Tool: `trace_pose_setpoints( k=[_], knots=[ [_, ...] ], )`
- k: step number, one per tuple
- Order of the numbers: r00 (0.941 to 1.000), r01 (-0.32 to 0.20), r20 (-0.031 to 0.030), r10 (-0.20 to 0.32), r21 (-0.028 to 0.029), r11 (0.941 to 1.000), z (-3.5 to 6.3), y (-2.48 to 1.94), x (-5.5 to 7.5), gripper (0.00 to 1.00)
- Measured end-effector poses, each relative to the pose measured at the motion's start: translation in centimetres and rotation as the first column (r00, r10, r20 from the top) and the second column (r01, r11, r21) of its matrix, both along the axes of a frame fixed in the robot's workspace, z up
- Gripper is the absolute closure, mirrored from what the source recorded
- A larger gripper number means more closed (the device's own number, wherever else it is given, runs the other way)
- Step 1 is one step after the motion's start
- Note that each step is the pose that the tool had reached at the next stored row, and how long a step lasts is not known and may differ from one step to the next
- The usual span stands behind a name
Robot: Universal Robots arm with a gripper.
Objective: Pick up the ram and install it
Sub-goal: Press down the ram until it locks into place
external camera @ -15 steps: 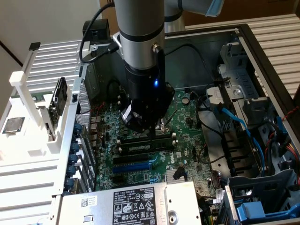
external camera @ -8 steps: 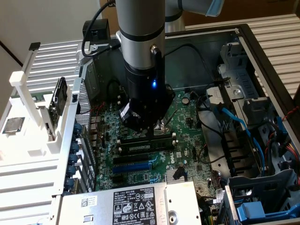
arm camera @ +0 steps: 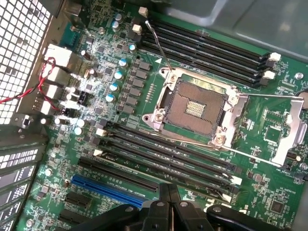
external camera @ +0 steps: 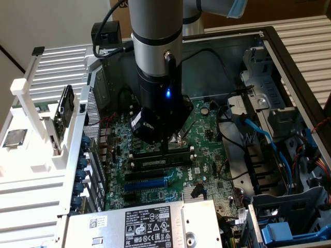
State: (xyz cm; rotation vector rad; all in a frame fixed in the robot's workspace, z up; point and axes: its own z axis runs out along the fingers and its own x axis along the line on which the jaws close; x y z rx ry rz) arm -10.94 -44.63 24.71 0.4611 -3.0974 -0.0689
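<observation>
While the hand hangs low over the motherboard at the middle of the exterior view, its fingers are drawn together and their tips sit right at the bank of memory slots below the processor socket. A long dark stick that I take for the ram lies along one of those slots just under the fingertips, between the white end clips. Whether it is fully pressed home and latched I cannot tell, since the arm's body hides much of it. My judgement is that the pick-up is done and the job is at the seating stage or close to its end.

From the wrist view, the closed hand shows at the bottom centre of the frame, over the lower slot bank. The open CPU socket with its raised lever lies in the middle, a second slot bank at the upper right, and the blue slot at the lower left.

Around the work, blue and black cables crowd the right of the exterior view, the power supply borders the bottom, and a white rack stands at the left, outside the case. Nothing lies directly across the slots.
</observation>
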Motion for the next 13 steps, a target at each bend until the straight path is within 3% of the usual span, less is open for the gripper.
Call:
trace_pose_setpoints(
  k=[3, 9, 13],
  knots=[
    [0.9982, 0.06, -0.0072, -0.06, -0.0002, 0.9982, 0.0, 0.0, 0.0, 0.9],
    [0.9923, 0.124, -0.0088, -0.124, -0.0003, 0.9923, 0.0, 0.0, 0.01, 0.9],
    [0.984, 0.178, -0.0091, -0.178, -0.0002, 0.984, -0.01, 0.0, 0.01, 0.9]
  ],
)
